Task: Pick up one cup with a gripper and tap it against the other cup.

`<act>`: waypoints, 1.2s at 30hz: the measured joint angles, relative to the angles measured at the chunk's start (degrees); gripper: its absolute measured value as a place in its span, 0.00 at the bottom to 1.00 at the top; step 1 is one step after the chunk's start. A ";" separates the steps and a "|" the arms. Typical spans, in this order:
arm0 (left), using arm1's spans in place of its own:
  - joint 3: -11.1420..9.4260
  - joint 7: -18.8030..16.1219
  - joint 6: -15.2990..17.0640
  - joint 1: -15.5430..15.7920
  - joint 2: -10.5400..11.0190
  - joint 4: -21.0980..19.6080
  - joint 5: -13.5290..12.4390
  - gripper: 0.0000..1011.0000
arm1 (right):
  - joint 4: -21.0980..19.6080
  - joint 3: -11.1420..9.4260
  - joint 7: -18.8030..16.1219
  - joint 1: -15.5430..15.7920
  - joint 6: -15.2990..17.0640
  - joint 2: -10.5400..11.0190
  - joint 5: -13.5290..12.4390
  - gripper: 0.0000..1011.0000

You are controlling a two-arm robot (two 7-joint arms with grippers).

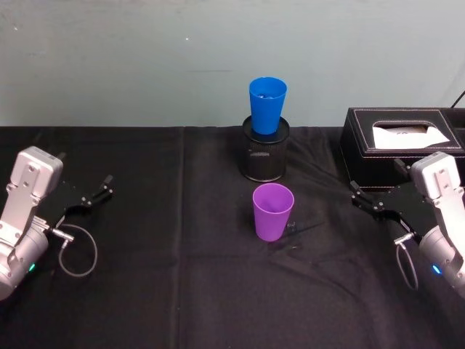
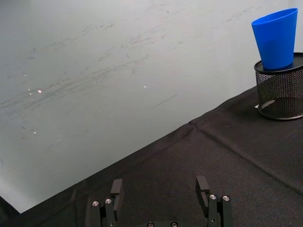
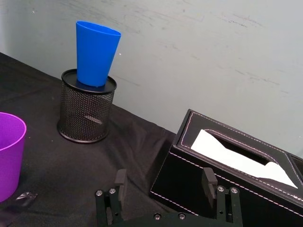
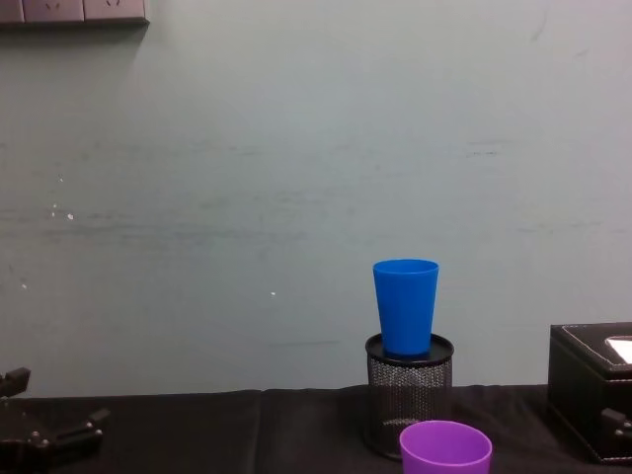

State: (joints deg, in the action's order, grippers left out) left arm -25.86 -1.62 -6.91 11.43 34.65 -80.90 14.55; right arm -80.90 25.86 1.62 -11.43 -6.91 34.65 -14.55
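The purple cup (image 1: 273,211) stands upright on the black cloth (image 1: 182,276), near in front of the mesh pen holder (image 1: 265,156) and not touching it. The left gripper (image 1: 100,190) lies low, well left of the holder, its fingers spread wide and empty, pointing inward. The right gripper (image 1: 357,195), well right of the holder, is also spread and holds nothing. The blue cup (image 1: 267,104) stands upright on the holder's top. Just right of the holder is a black tissue box (image 1: 385,138); the right wrist view gives its pale stitching and white tissue (image 3: 236,153).

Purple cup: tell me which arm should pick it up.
Right, probably: the right gripper is open and lies closer to the purple cup than the left gripper does.
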 joint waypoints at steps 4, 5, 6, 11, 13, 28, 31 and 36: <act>0.00 0.00 0.00 0.00 0.00 0.00 0.00 0.99 | 0.00 0.00 0.00 0.00 0.00 0.00 0.00 0.99; 0.00 0.00 0.00 0.00 0.00 0.00 0.00 0.99 | 0.00 0.00 0.00 0.00 0.00 0.00 0.00 0.99; 0.00 0.00 0.00 0.00 0.00 0.00 0.00 0.99 | 0.00 0.00 0.00 0.00 0.00 0.00 0.00 0.99; 0.00 0.00 0.00 0.00 0.00 0.00 0.00 0.99 | -0.01 0.00 0.00 0.00 0.00 0.00 0.00 0.99; 0.00 0.00 0.00 0.00 0.00 0.00 0.00 0.99 | 0.00 0.00 0.00 0.00 0.00 0.00 0.00 0.99; 0.00 0.00 0.00 0.00 0.00 0.00 0.00 0.99 | -3.66 1.83 -6.63 6.22 -1.64 -2.81 -3.56 0.99; 0.00 0.00 0.00 0.00 0.00 0.00 0.00 0.99 | -3.83 2.50 -8.24 6.73 -2.03 -4.33 -4.33 0.99; 0.00 0.00 0.00 0.00 0.00 0.00 0.00 0.99 | -2.66 2.79 -10.31 6.12 -2.65 -6.92 -5.63 0.99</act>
State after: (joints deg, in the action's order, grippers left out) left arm -25.86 -1.62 -6.91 11.43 34.65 -80.90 14.55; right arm -83.56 28.66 -8.69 -5.32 -9.56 27.72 -20.18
